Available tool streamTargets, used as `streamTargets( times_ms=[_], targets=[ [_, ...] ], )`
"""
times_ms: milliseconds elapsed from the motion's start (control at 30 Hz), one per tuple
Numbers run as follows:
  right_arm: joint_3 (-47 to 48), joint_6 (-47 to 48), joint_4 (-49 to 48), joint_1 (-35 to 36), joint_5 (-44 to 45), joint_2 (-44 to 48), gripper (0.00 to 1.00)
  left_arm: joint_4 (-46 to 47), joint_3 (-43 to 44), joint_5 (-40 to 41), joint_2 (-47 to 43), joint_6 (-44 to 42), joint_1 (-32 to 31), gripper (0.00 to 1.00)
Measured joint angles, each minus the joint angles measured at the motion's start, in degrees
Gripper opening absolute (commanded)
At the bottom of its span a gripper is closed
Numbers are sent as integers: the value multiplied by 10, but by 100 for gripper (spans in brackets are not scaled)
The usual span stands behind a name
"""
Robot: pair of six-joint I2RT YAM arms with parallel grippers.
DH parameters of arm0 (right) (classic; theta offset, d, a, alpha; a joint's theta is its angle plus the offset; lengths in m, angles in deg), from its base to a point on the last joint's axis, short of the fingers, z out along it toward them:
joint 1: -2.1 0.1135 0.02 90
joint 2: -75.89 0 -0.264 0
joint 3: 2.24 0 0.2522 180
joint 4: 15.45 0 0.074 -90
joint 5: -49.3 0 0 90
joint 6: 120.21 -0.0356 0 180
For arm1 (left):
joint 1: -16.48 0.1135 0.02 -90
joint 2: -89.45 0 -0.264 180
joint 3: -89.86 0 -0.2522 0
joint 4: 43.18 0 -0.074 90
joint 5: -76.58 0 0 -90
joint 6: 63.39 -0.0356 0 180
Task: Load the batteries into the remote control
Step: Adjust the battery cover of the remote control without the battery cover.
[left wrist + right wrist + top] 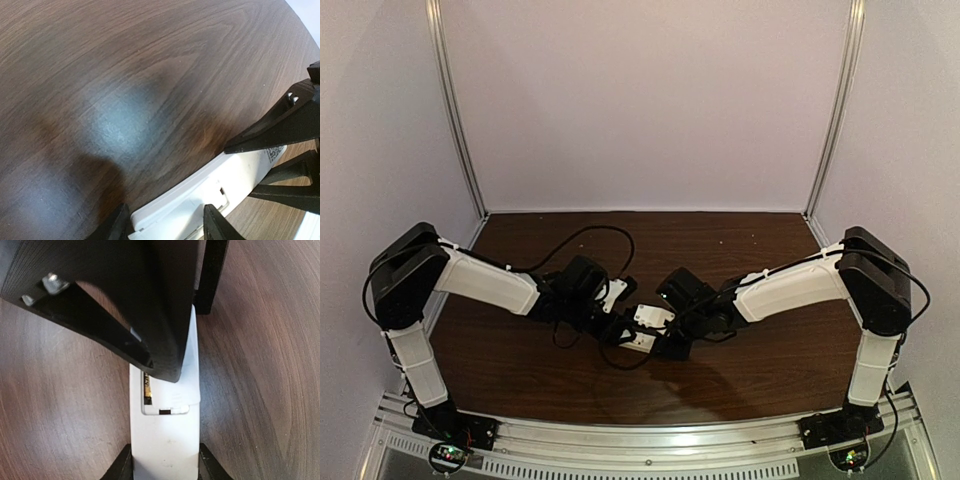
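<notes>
Remote control (165, 440), its open compartment showing one orange-and-gold battery (146, 385), is at the middle of the wooden table (60, 405), with the right gripper (162, 467) clamped across its body and the left gripper (167, 227) straddling its other end, though whether that one pinches it I cannot tell.

On the table (260, 365), the remote control (165, 450); battery (147, 387) inside.

You see a dark wood-grain table (520, 370); a white remote control (650, 320) mid-table, resting or lifted unclear.
</notes>
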Motion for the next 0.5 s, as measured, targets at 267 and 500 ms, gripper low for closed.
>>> streamTargets(
  times_ms=[267, 500],
  targets=[
    [0, 5, -6, 0, 0, 0, 60, -5, 0, -10, 0, 6, 2, 57],
    [0, 14, -8, 1, 0, 1, 76, -16, 0, -18, -5, 16, 8, 60]
  ],
)
